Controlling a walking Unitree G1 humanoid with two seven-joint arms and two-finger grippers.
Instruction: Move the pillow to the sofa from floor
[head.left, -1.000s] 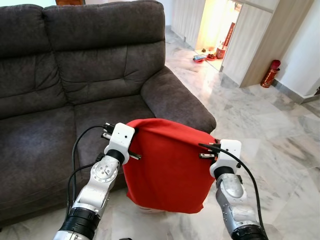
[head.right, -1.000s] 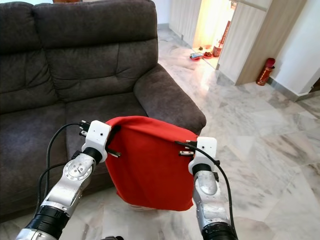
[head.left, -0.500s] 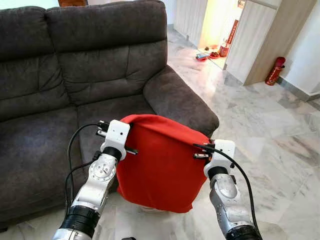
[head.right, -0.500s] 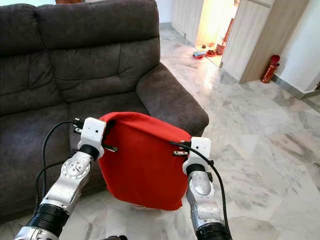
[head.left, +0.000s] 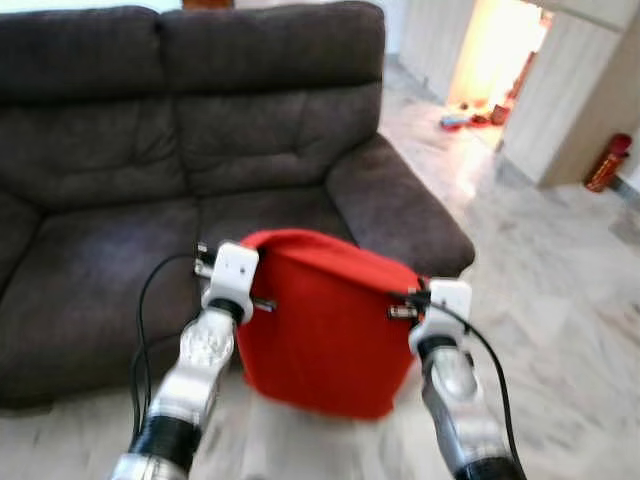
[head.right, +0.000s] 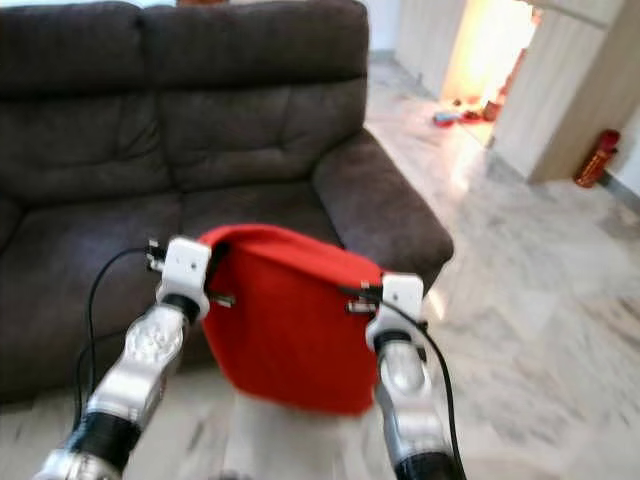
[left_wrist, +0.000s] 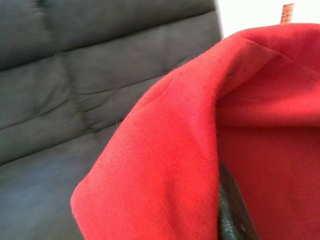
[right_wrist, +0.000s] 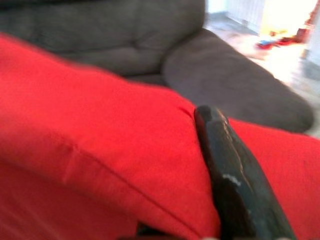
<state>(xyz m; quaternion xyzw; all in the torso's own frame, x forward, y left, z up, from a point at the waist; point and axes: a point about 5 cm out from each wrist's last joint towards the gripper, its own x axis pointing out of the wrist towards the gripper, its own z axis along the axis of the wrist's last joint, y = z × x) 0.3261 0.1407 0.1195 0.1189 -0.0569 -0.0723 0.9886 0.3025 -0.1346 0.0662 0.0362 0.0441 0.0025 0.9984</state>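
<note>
A red pillow (head.left: 325, 330) hangs in the air in front of the dark grey sofa (head.left: 200, 140), level with the front edge of its seat (head.left: 100, 270). My left gripper (head.left: 262, 300) is shut on the pillow's upper left edge, and my right gripper (head.left: 405, 308) is shut on its upper right edge. In the left wrist view the red fabric (left_wrist: 200, 150) folds over a black finger (left_wrist: 232, 215). The right wrist view has one black finger (right_wrist: 235, 175) pressed onto the pillow (right_wrist: 90, 125), with the sofa armrest (right_wrist: 235, 80) behind it.
The sofa armrest (head.left: 400, 205) lies just past the pillow on the right. Marble floor (head.left: 560, 300) spreads out to the right. A red fire extinguisher (head.left: 607, 160) stands by a wooden panel (head.left: 570, 90), beside a bright doorway (head.left: 480, 100) with small items on the floor.
The camera has swung left and the picture is blurred, so more of the sofa's left seat shows. The pillow stays held between both grippers as before.
</note>
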